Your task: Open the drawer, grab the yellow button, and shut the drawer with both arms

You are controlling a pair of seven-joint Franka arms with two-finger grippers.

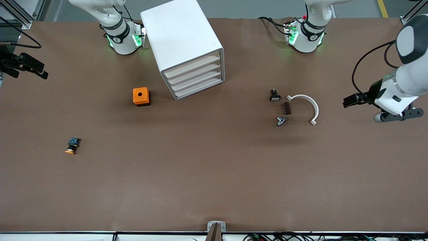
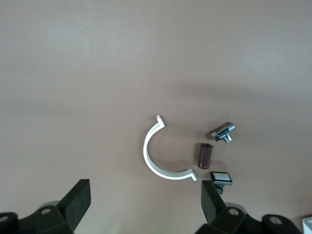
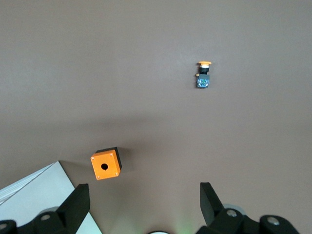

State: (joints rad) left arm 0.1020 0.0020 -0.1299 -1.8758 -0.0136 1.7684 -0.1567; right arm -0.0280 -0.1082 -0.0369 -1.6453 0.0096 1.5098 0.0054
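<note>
**Ana:** Since every drawer of the white drawer cabinet (image 1: 187, 47) looks pushed in, the step in hand is opening one. How do we do it well?

**Ben:** Both arms hang high at the bench's ends, so either could start. The right end effector (image 1: 25, 65) is over the edge at the right arm's end, fingers spread and holding nothing; the left end effector (image 1: 359, 99) is over the left arm's end, also released and empty, and its wrist view shows the fingers (image 2: 78, 200) wide apart.

**Ana:** And the button (image 1: 72, 146)?

**Ben:** Oddly, it lies out on the bench (image 1: 214, 174), nearer the front camera than the orange box (image 1: 141, 96) and toward the right arm's end (not in a drawer, as far as I can see). It rests on its side, orange cap toward the camera.

**Ana:** So which arm pulls?

**Ben:** I would judge the left one. The cabinet stands turned, with its drawer fronts angled toward the camera and the left arm's end. Come in square to that angled face, hook a drawer's edge and pull straight along its slide, or the light cabinet may skid. The right arm could brace the cabinet's top.

**Ana:** Hazards?

**Ben:** The white curved clip (image 1: 306, 107) and small parts near it lie well clear of the drawer's path.
</note>
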